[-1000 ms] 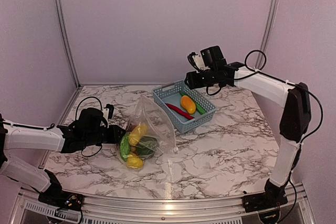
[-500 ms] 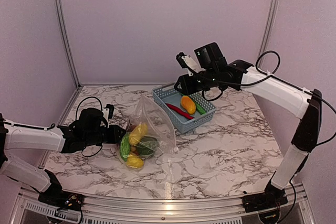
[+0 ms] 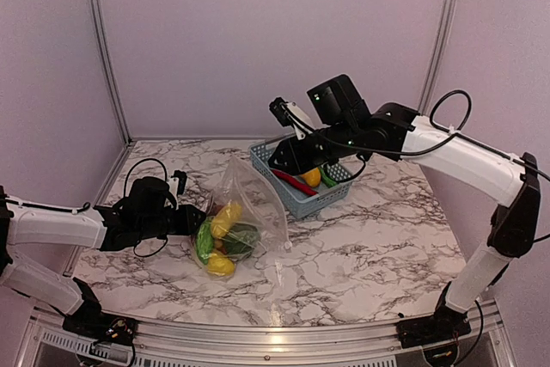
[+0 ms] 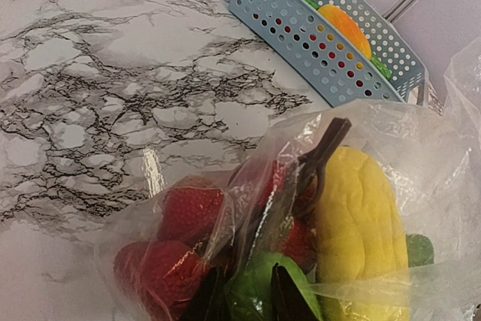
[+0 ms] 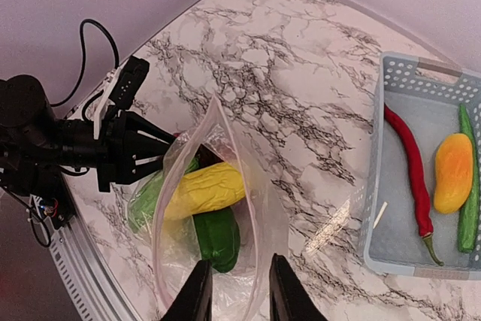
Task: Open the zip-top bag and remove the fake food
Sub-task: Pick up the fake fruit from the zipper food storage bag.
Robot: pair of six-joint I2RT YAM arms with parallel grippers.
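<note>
The zip-top bag lies on the marble table, its mouth standing open toward the right. Inside is fake food: yellow corn, a green cucumber piece and red strawberries. My left gripper is shut on the bag's bottom end. In the left wrist view its fingers pinch plastic and a green piece. My right gripper hangs in the air above the basket's left corner. In the right wrist view it looks down at the bag's mouth. Its jaws stand a little apart with nothing between them.
A blue-grey lattice basket sits right of the bag at the back. It holds a red chili, an orange mango-like piece and a green bean. Booth walls close the back and both sides.
The right arm swung left from behind the basket toward the bag, and its jaws narrowed. The left arm and the bag stayed still.
</note>
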